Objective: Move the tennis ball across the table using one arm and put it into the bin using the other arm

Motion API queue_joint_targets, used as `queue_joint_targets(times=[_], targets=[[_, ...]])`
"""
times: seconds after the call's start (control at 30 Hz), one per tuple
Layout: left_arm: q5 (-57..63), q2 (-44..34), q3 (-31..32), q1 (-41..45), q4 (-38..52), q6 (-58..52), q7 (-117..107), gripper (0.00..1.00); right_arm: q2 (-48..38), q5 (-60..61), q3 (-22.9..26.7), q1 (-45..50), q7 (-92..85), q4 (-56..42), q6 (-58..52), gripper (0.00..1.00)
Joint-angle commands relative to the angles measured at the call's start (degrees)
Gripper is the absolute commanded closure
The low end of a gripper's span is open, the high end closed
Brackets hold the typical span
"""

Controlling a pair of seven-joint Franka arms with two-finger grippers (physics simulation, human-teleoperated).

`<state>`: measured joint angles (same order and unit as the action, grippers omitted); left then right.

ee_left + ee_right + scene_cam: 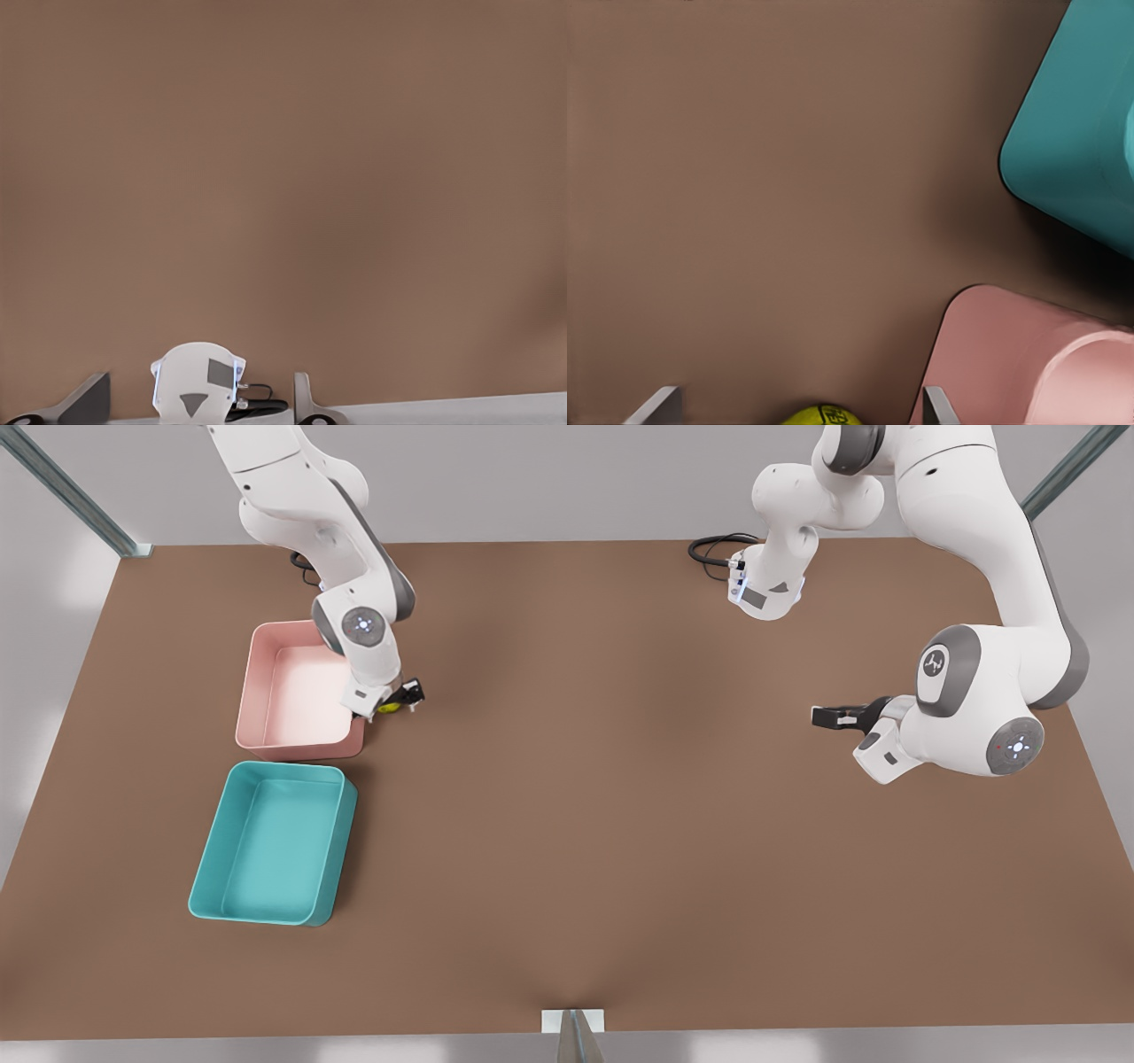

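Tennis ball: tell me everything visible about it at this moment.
The tennis ball is small, bright yellow-green, with a dark printed mark in the right wrist view. It sits between the fingers of the right tool, low by the table, just beside the pink tub's near corner on the front view's left. Fingers wide apart in the wrist view; contact cannot be told. It is not in the teal bin. Most of it is hidden.

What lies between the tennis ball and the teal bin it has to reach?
The tennis ball sits at the right tool, beside the pink tub. The teal bin lies just beyond that tub's corner; bare table otherwise.
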<state>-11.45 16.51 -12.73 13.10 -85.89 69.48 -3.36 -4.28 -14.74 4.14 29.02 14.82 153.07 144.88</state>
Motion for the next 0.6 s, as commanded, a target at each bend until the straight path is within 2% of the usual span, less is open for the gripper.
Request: queue_joint_targets(times=[0.0, 0.17, 0.4, 0.43, 0.53, 0.57], targets=[[0.02, -0.08, -0.02, 0.08, 0.03, -0.14, -0.51, 0.0, -0.11, 0.06, -0.01, 1.39, -15.52, -0.4, -1.88, 0.0], [-0.07, 0.01, -0.02, 0.08, 0.03, -0.14, -0.51, 0.0, 1.91, 0.15, 0.43, 0.07, -45.92, -3.66, -2.06, 0.0], [-0.07, -0.08, -0.02, 0.17, 0.2, -0.23, -0.78, 0.0, 2.61, 0.24, 0.52, -0.37, -61.04, -4.98, -2.67, 0.0], [0.02, -0.08, 0.95, 0.79, 0.64, -0.23, -1.39, 0.0, 2.97, 0.24, 0.61, -0.98, -63.86, -5.5, -3.2, 0.0], [0.2, 0.1, 10.18, 0.7, 4.95, -1.28, -9.56, 0.0, 3.41, 0.24, 0.61, -3.88, -73.26, -7.44, -6.63, 0.0], [-1.73, 0.1, 10.09, 0.17, 6.0, -1.28, -9.56, 0.0, 3.32, 0.24, 0.61, -3.97, -74.5, -6.91, -6.54, 0.0]])
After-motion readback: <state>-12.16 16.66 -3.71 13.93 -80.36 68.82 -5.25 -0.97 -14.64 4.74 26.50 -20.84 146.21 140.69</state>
